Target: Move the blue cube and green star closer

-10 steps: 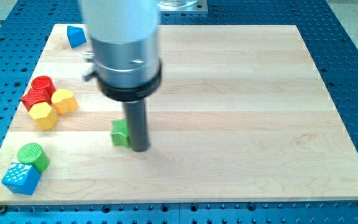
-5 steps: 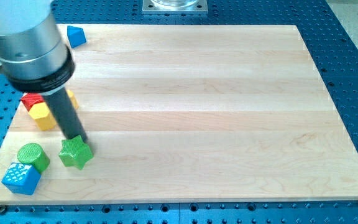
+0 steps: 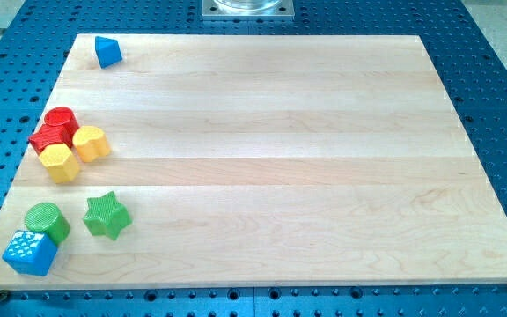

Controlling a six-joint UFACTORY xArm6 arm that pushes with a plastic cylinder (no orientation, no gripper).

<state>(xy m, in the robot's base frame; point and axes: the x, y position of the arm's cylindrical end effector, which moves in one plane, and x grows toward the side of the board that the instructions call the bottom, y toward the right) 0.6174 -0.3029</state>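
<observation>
- Camera view, near edge first: blue cube (image 3: pixel 30 253) sits at the board's (image 3: pixel 324 132) bottom-left corner, close to the view's left and bottom edges.
- Green cylinder (image 3: pixel 47 220) is touching or nearly touching the cube's upper right side.
- Green star (image 3: pixel 106 216) lies just right of the cylinder, near the cube but apart from it, with the cylinder partly between them.
- Further up the left side: yellow block (image 3: pixel 61 163), second yellow block (image 3: pixel 91 143) and two red blocks (image 3: pixel 54 129), bunched together.
- Far top-left corner: a small blue block (image 3: pixel 107 51), shape unclear, well apart from everything else.
- Rod's dark tip just shows at the left edge of the frame, near the bottom-left corner, left of the blue cube; it holds nothing by design.
- Judgement: task looks nearly done, star and cube are already close.
- Risk: a further push on the star toward the cube would likely hit the cylinder first and shove it into the cube.
- Risk: cube is so near the corner that any such shove could slide it off the board.
</observation>
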